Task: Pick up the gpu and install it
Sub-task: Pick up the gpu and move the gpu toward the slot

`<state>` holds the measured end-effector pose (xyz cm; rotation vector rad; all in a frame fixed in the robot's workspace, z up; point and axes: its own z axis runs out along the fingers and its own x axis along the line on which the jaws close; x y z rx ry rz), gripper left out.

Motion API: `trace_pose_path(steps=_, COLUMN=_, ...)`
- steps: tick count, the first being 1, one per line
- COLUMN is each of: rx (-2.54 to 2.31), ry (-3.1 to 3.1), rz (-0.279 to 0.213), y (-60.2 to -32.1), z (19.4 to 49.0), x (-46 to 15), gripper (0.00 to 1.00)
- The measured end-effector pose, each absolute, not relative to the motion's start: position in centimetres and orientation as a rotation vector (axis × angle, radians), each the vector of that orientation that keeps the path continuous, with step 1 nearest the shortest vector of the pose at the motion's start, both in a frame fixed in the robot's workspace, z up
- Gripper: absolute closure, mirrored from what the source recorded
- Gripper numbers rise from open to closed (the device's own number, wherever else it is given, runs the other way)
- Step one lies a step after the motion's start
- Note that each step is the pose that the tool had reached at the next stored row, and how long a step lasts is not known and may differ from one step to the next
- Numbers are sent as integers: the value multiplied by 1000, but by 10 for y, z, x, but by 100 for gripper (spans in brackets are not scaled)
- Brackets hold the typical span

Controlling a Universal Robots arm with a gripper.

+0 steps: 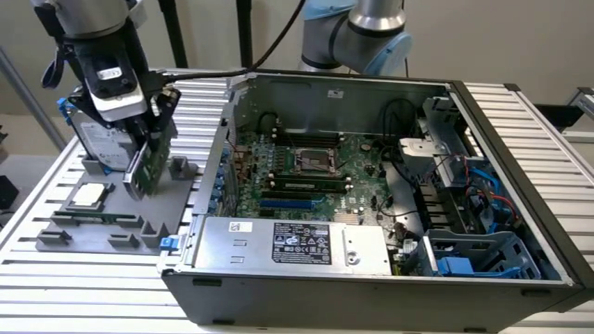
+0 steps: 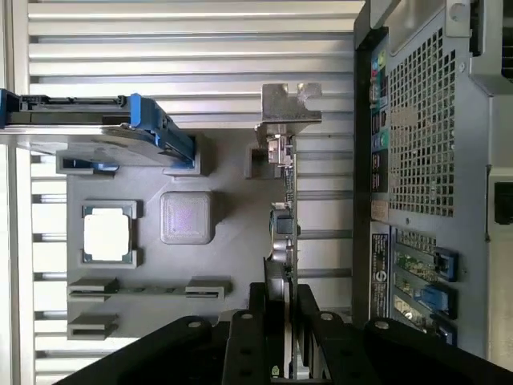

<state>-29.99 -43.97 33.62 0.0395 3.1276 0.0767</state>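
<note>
The black gripper (image 2: 281, 313) clasps the thin green, silver-bracketed gpu card (image 2: 286, 200) by its edge: light, stiff, fragile, seemingly off the grey tray (image 2: 232, 241).

The worktop (image 1: 83, 285) is a ribbed aluminium surface of parallel slats. Two items rest directly on it: a grey parts fixture (image 1: 102, 233) toward the exterior view's left, and a computer case (image 1: 371, 296) just beside it, lying open side up.
</note>
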Motion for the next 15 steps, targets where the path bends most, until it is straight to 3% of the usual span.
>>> trace_pose_path(steps=15, rx=40, ry=3144, rz=77, y=-446, z=404, x=-260, gripper=100)
